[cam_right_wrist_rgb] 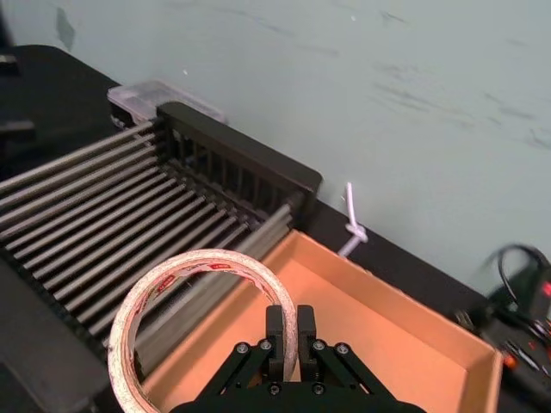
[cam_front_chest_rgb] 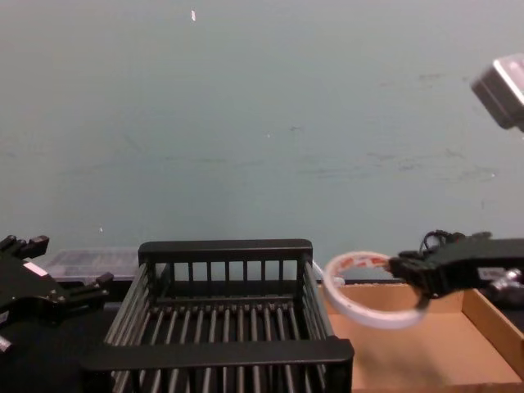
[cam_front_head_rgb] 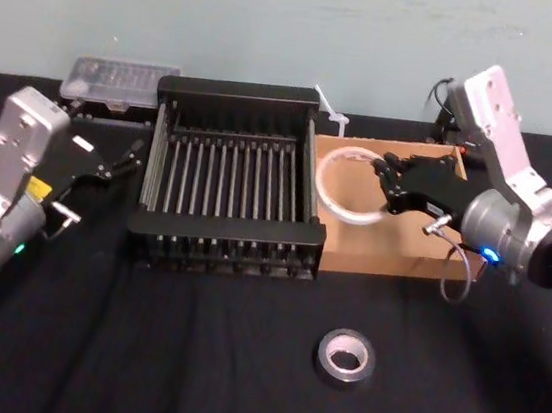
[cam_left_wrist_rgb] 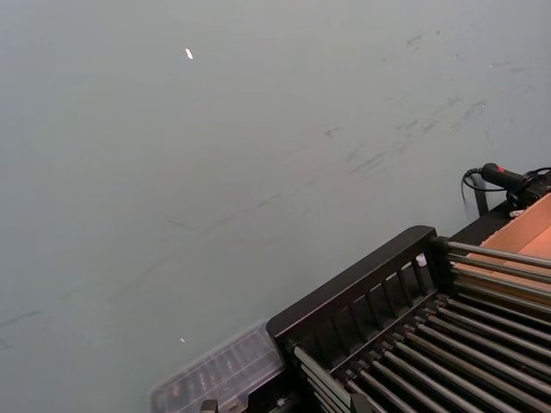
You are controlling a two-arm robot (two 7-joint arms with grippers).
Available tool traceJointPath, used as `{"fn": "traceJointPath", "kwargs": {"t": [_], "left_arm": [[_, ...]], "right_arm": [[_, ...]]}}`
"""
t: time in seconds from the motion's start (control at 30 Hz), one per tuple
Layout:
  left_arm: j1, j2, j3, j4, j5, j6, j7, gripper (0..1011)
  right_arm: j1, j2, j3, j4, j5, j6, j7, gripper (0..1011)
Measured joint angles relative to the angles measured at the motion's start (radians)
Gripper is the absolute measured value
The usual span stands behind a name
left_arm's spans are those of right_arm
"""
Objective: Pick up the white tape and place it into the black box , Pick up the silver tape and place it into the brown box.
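Red-printed white tape [cam_right_wrist_rgb: 202,284] in right gripper [cam_right_wrist_rgb: 290,337]

R gripper [cam_front_head_rgb: 391,187] jaws clamped, raised; L gripper [cam_front_head_rgb: 121,159] parked, jaws apart.

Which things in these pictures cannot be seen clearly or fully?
- White tape: chest view, the right gripper covers its right side.
- Clear case: contents too blurred, head view.
- Brown box: its front is cut off at the chest view's lower edge.

Silver arms, black hands, blue LED, grey cable.
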Motion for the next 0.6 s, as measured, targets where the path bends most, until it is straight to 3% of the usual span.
{"fn": "traceJointPath", "kwargs": {"t": [0.6], "left_arm": [[0.0,0.0,0.0,0.0,0.0,0.0,0.0,1001]], "right_arm": [[0.127,-0.1,-0.077,0.107,-0.036,-0.013,0.042,97]]}}
